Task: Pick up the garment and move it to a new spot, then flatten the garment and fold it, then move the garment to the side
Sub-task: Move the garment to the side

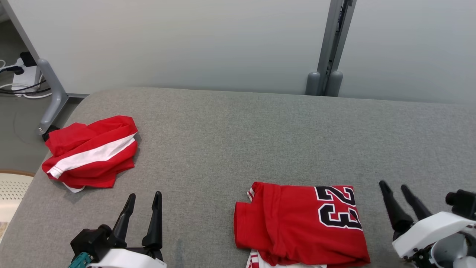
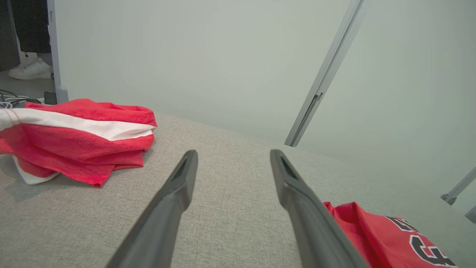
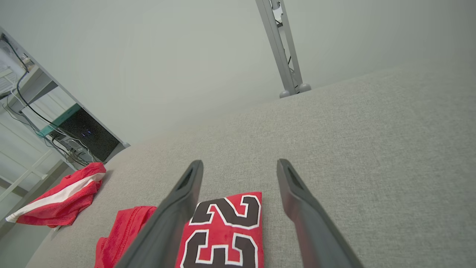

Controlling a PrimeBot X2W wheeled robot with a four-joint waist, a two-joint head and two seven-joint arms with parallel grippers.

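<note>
A folded red jersey (image 1: 297, 223) with a black and white "23" lies near the front edge of the grey table (image 1: 241, 130); it also shows in the left wrist view (image 2: 390, 238) and the right wrist view (image 3: 223, 230). My left gripper (image 1: 144, 201) (image 2: 232, 156) stands open to the jersey's left, apart from it. To the jersey's right, my right gripper (image 1: 394, 188) (image 3: 240, 165) is open as well, holding nothing and hovering above the bare table.
A second, crumpled red garment with a white stripe (image 1: 89, 152) (image 2: 74, 137) (image 3: 59, 195) lies at the table's far left edge. A grey partition wall with a metal post (image 1: 327, 74) runs behind the table. Cables (image 1: 18, 82) lie on the floor at left.
</note>
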